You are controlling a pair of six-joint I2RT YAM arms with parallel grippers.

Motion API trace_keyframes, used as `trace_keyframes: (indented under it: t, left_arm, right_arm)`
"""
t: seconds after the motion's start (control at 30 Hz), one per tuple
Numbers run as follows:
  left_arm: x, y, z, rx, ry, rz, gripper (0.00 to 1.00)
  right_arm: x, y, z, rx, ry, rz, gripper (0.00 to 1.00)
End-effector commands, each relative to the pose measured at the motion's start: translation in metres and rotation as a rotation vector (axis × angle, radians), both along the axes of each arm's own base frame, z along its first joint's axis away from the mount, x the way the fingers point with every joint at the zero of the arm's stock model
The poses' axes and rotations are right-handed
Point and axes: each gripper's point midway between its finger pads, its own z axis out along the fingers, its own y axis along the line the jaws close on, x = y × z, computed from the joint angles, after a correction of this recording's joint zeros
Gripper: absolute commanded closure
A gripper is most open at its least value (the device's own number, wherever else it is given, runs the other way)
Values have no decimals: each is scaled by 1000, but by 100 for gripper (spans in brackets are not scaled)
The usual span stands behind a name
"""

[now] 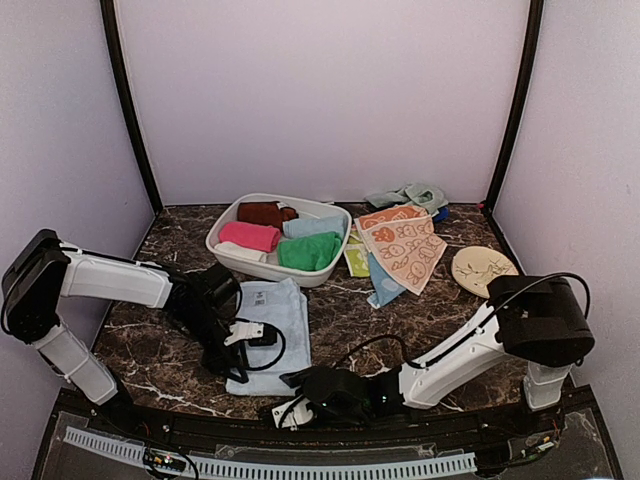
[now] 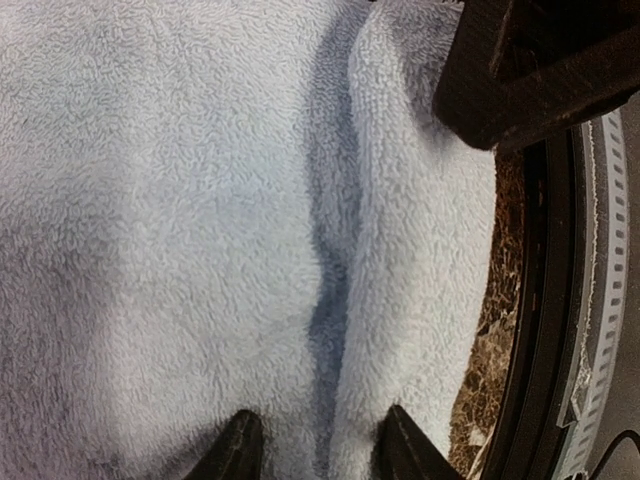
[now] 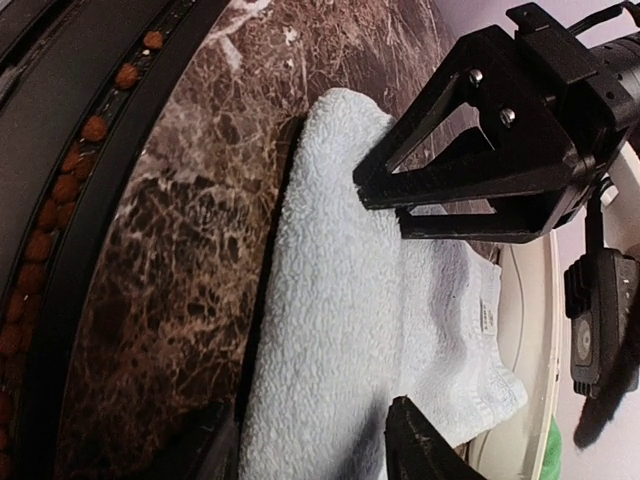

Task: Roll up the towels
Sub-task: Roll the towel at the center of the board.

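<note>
The left hand (image 2: 320, 455), half open, sets its fingers astride a raised fold in the pale blue terry towel (image 2: 150, 200); whether it actually pinches that fold cannot be told. The right hand (image 3: 315, 450), fingers apart, brackets the same towel's near edge, seemingly to start the roll. The cloth lies on the dark marble worktop (image 3: 170, 230), just beside a white oval plastic basin (image 1: 216, 244) holding a rolled pink towel (image 1: 250, 236).

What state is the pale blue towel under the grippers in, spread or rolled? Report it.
Mostly spread, not rolled: the pale blue towel lies flat in the top view; only its near edge is bunched into a ridge.
</note>
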Motion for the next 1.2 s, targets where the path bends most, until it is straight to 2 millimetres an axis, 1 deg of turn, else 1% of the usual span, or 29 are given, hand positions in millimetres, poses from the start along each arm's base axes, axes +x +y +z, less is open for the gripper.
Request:
trace_keyframes:
  t: [0.0,0.1,0.13,0.17,0.2,0.23,0.27,0.3,0.4,0.47,0.6,0.67,0.73,0.87,0.97,1.07,1.1,1.17]
  left_arm:
    - [-1,24,-23,123,-10,14,56]
    - [0,28,-18,113,-24,22,49]
    - [0,29,-14,96,-31,23,45]
    - [3,31,-10,71,-41,33,41]
    - [10,34,-5,38,-60,64,36]
    - [14,37,0,12,-74,85,35]
    - [18,40,6,-14,-88,105,34]
    - [23,44,12,-32,-107,126,33]
    - [31,49,24,-59,-169,143,28]
    - [36,52,33,-67,-219,138,26]
    - [40,59,41,-55,-293,121,26]
    - [37,60,45,-62,-311,100,26]
    - [29,60,50,-82,-304,77,26]
    - [20,57,59,-115,-286,59,27]
    - [12,53,68,-152,-253,36,27]
    - [2,42,78,-199,-206,11,28]
    - [-1,38,79,-201,-200,-6,29]
    - [-6,29,73,-187,-193,-41,30]
  right_arm:
    - [9,12,-9,19,-23,-52,54]
    - [20,16,-14,13,56,-133,63]
    - [21,17,-15,7,101,-155,66]
    - [22,20,-14,6,159,-173,72]
    - [22,19,-15,-11,225,-193,79]
    - [22,22,-11,-14,297,-199,84]
    - [21,20,-12,-32,368,-211,88]
    - [21,24,-5,-25,429,-216,92]
    - [14,23,2,-18,591,-210,100]
    - [10,22,5,-21,721,-217,100]
    - [0,19,8,-40,1014,-246,100]
    - [-2,18,7,-41,1136,-260,100]
    - [0,18,5,-39,1239,-287,100]
    - [6,23,6,-32,1431,-330,100]
    - [12,28,6,-47,1571,-372,100]
    - [17,32,8,-54,1678,-390,100]
    - [17,33,10,-49,1707,-389,100]
    - [20,34,13,-26,1762,-388,100]
